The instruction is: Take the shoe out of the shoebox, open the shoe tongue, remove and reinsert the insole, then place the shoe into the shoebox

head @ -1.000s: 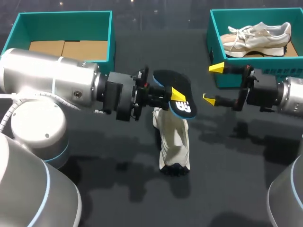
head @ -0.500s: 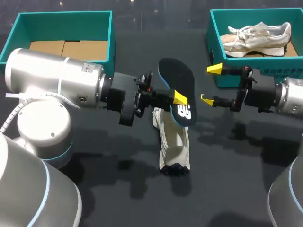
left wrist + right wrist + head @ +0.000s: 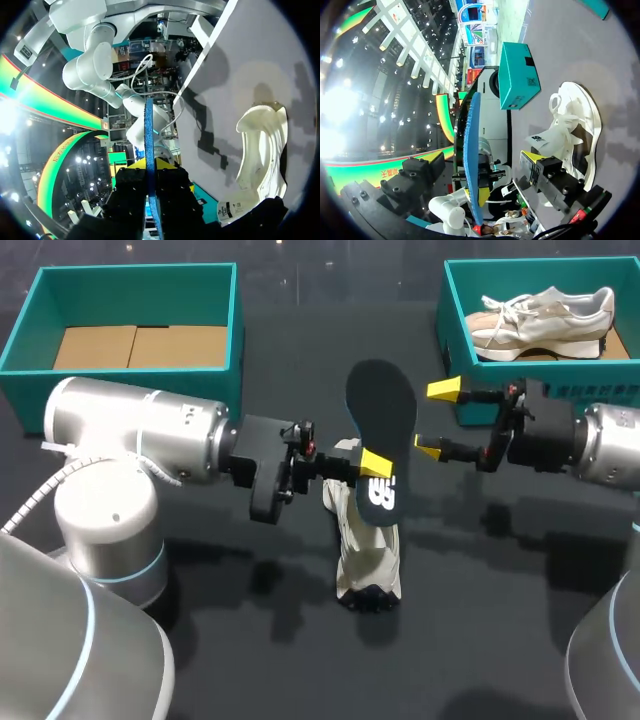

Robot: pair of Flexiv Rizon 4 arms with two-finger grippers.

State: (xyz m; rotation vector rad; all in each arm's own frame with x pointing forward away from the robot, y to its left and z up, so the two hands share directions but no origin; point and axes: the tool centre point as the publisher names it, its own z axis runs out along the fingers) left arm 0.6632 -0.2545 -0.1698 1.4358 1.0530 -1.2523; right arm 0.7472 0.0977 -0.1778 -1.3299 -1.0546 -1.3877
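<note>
Pinching the dark insole (image 3: 382, 420) near its heel end, the left hand (image 3: 372, 462) comes in from 9 o'clock and holds it on edge in the air, with the toe end tipped up toward 12 o'clock. It hangs high above the white shoe (image 3: 368, 555), which lies on the bench (image 3: 250, 640) at the middle with its mouth facing up. That placement looks deliberate: the insole is clear of the shoe yet right over the opening, though going back in should need a long way down and a turn to line it up.

From the left wrist view the insole (image 3: 148, 150) runs as a thin blue line between the closed fingers, so the grip is across its thickness.

At 3 o'clock of the insole the right hand (image 3: 436, 420) waits with fingers spread, touching nothing. It seems set either to take the free end or to steady the shoe.

At 11 o'clock the left shoebox (image 3: 235, 320) holds only cardboard, so it is likely the shoe's home. At 1 o'clock the right shoebox (image 3: 448, 320) holds a second shoe (image 3: 545, 320)
</note>
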